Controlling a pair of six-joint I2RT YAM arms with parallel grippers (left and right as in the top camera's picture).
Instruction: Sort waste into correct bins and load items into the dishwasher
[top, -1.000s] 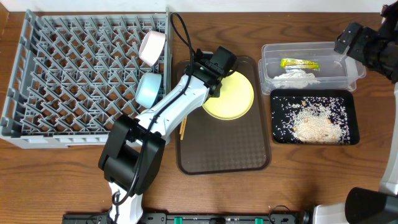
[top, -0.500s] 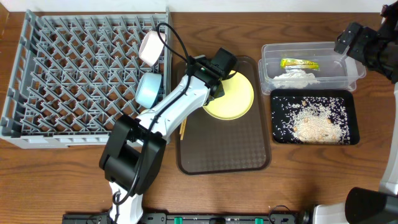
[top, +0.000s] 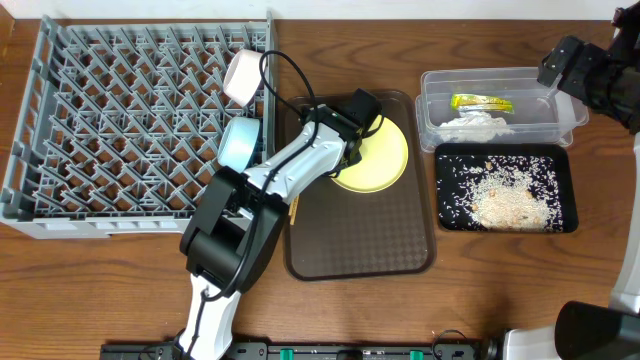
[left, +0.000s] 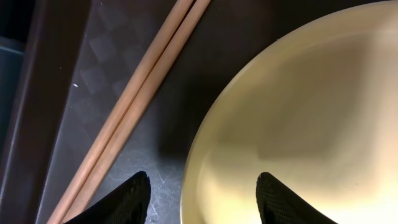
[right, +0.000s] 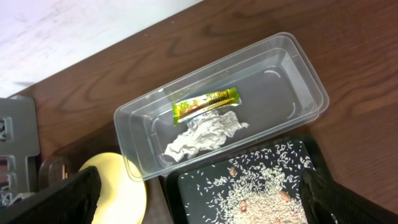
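Observation:
My left gripper hangs open low over the brown serving tray, its jaws on either side of the left rim of the yellow plate. In the left wrist view one fingertip is over the tray, the other over the plate, and nothing is gripped. The wooden chopsticks lie just left of the plate. A pinkish-white bowl and a light blue bowl stand on edge in the grey rack. My right gripper is open and empty, high above the bins.
The clear tub holds a yellow-green wrapper and crumpled white paper. In front of it the black tray carries scattered rice. My left arm slants across the tray's left side beside the rack.
My left gripper's jaws have opened from shut and now stand on either side of the plate's rim. The left arm has swung a little to the right. The right arm has not moved.

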